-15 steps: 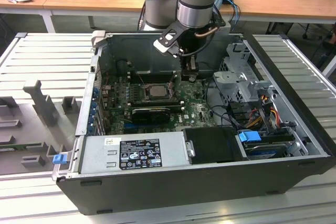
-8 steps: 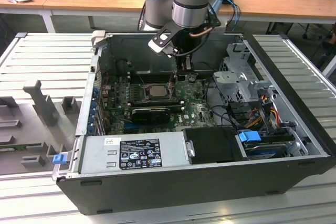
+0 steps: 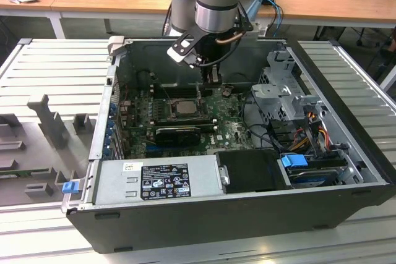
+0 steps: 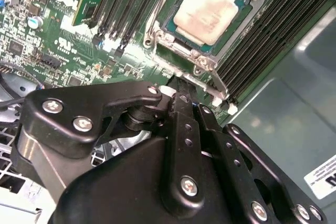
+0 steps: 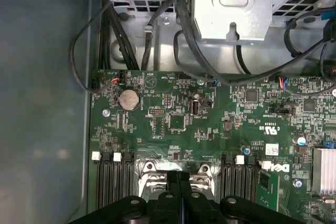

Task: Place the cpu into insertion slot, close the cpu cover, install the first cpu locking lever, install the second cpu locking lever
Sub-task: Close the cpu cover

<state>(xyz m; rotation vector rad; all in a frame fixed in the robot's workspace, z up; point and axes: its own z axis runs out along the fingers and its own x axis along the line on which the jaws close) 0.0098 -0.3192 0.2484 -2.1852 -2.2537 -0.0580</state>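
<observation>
Now the gripper point(image 4: 180, 88) is hovering with its fingers pressed together, gripping nothing. The cpu point(image 4: 209, 9) is lying in the slot point(image 4: 181, 51) just beyond the tips. Joined tips are probably serving as a narrow pusher.

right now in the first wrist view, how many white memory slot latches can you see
4 white latches: two at the memory slots on one side of the gripper, two at the slots on its other side; the gripper may hide more.
</observation>
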